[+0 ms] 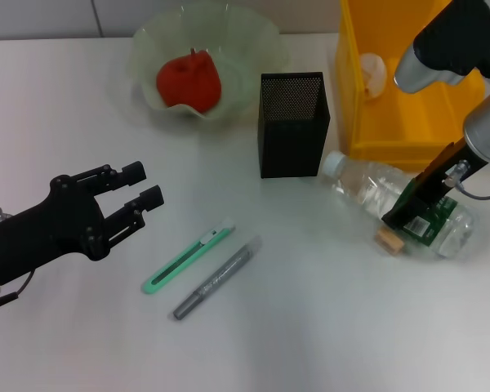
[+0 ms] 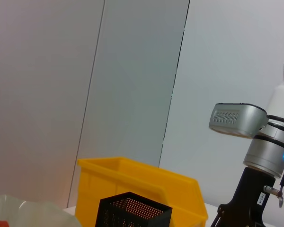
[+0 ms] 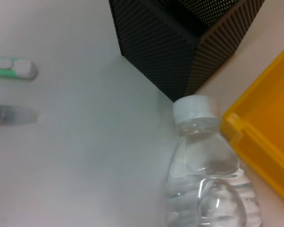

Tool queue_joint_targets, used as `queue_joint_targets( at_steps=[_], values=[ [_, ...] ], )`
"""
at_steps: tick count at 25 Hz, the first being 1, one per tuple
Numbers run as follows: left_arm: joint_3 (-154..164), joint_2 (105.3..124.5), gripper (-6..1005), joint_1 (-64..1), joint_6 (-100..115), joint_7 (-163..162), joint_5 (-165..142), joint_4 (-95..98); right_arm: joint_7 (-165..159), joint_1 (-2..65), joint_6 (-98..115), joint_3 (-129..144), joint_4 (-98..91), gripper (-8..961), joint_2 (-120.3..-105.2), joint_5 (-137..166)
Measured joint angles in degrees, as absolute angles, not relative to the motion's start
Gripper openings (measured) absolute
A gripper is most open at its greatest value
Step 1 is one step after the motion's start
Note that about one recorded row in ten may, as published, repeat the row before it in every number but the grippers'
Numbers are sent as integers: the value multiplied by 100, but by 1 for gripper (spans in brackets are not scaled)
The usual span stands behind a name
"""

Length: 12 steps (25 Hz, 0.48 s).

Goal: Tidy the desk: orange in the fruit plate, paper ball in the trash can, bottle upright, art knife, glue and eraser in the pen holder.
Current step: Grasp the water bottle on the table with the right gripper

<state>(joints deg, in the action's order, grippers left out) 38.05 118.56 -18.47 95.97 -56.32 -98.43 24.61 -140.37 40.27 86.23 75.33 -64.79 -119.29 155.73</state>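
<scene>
Left claw (image 1: pixel 144 193) hovers at nine o'clock over the surface (image 1: pixel 310 327), fingers narrowly parted and empty. At six o'clock lie the knife (image 1: pixel 188 256) and the glue stick (image 1: pixel 216 278), side by side. The fruit (image 1: pixel 189 82) sits in the plate (image 1: pixel 253 49) at twelve, the holder (image 1: pixel 291 124) just right of it. Right claw (image 1: pixel 416 212) presses down over the lying bottle (image 1: pixel 367 181) at three o'clock; I cannot tell its opening. Round and slick, the bottle could roll away or knock the eraser (image 1: pixel 389 240) beside it. The claw hides the bottle's middle, and the ball (image 1: pixel 374 73) in the bin (image 1: pixel 376 135) is partly cut off.
</scene>
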Motion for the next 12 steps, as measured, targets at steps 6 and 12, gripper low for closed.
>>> queue_joint_targets(
  at_steps=[6,12],
  values=[
    [3796,11856,445,-1862,9598,-5617,-9843,2461,-14022,4058,8567,7538,-6398,801,-11938,15534],
    [3782,11856,445,-1878,9594,-5594,-9844,2461,-13955,4056,8590,7591,-6414,799,-11944,15404]
  ],
)
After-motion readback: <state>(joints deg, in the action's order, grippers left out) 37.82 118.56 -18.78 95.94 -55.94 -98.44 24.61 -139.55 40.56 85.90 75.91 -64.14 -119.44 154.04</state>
